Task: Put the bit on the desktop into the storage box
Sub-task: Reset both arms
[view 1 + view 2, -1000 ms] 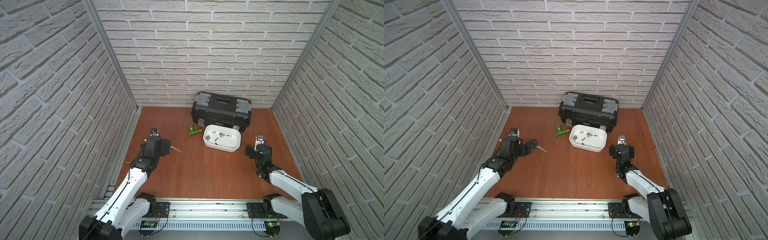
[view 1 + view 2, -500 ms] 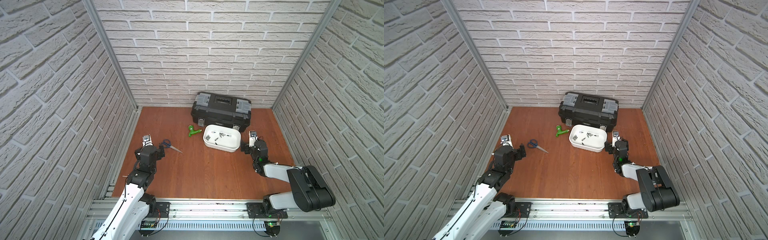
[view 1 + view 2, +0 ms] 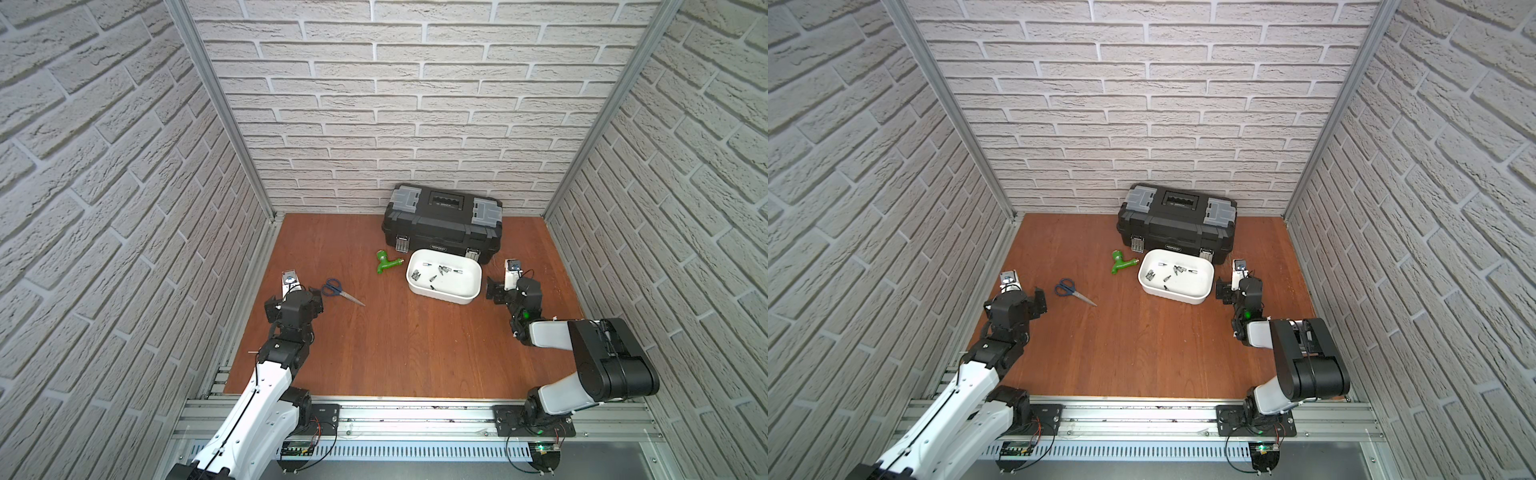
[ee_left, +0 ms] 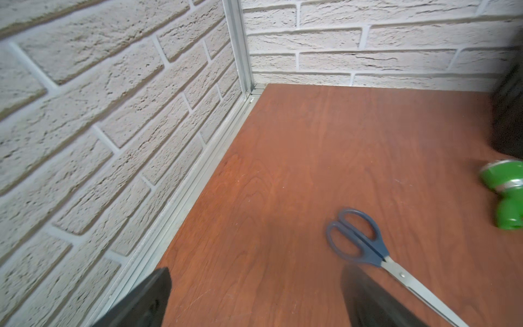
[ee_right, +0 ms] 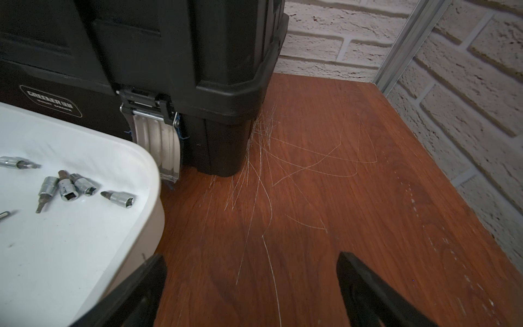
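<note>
Jaws wide open on both arms, nothing held. Left gripper (image 4: 257, 271) sits low over bare surface (image 3: 395, 340) near the left wall. Right gripper (image 5: 252, 256) is low over the surface too, just beside the right end of the storage box (image 3: 440, 296). In the right wrist view one finger (image 5: 141, 288) overlaps the box corner; can't tell if it touches.

Surface is a reddish-brown wood-grain board, with fine pale scratches near the toolbox corner.

Black toolbox (image 3: 442, 224) has grey latches and its lid is shut. It stands at the back wall, centre-right.

Storage box is a white rounded tub with no lid, just in front of the toolbox and angled slightly. Its back rim is close to the toolbox's metal clasp (image 5: 158, 141); contact unclear.

Blue-handled scissors (image 4: 373, 252) lie flat and closed on the surface, just beside the left gripper's right finger, with the blades pointing toward the middle of the board.

Green plastic tap fitting (image 3: 384, 262) lies on its side, left of the storage box and near the toolbox's left front corner.

Bits (image 5: 68, 189) are small silver socket-type pieces, several of them scattered loose on the floor of the storage box. All the ones visible lie inside it.
</note>
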`<state>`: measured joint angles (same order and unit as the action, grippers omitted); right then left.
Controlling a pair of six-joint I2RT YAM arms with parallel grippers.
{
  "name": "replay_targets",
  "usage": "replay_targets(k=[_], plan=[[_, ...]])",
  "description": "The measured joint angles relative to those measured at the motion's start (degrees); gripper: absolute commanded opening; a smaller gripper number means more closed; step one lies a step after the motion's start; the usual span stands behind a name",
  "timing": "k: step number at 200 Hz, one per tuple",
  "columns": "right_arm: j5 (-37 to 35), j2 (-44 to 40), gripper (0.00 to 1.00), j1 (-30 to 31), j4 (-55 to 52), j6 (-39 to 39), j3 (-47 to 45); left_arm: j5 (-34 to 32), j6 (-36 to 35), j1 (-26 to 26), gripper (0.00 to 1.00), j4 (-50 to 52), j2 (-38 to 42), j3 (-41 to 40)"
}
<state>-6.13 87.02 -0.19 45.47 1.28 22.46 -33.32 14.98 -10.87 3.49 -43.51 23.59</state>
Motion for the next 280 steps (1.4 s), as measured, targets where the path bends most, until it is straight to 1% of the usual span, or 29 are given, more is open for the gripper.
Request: replay_targets(k=[19,41,66,107,157,192,228,255,280], plan=[[0.46,0.00,0.98,-0.04,-0.04,-0.42,0.00,0.20,-0.81,2.67,0.98,-3.26,-2.89,-1.84],[0.90,0.00,0.98,-0.04,-0.04,-0.46,0.00,2.19,-1.95,6.01,0.98,-8.76,-6.71,-4.39],[1.07,0.00,0.98,-0.04,-0.04,-0.50,0.00,3.39,-3.26,7.89,0.98,-14.84,-12.46,-5.62],[1.09,0.00,0.98,-0.04,-0.04,-0.52,0.00,6.27,-6.40,8.20,0.98,-26.40,-21.70,-6.12],[1.09,0.00,0.98,-0.04,-0.04,-0.59,0.00,12.70,-10.58,8.20,0.98,-41.09,-28.92,-7.69],[1.09,0.00,0.98,-0.04,-0.04,-0.61,0.00,16.52,-12.94,8.22,0.98,-45.72,-30.23,-7.72],[1.09,0.00,0.98,-0.04,-0.04,-0.61,0.00,17.88,-14.29,8.48,0.98,-49.33,-31.10,-7.74],[1.09,0.00,0.98,-0.04,-0.04,-0.61,0.00,18.21,-15.41,8.61,0.98,-54.05,-34.75,-8.31],[1.09,0.00,0.98,-0.04,-0.04,-0.61,0.00,18.25,-15.93,8.61,0.98,-56.22,-38.03,-8.57]])
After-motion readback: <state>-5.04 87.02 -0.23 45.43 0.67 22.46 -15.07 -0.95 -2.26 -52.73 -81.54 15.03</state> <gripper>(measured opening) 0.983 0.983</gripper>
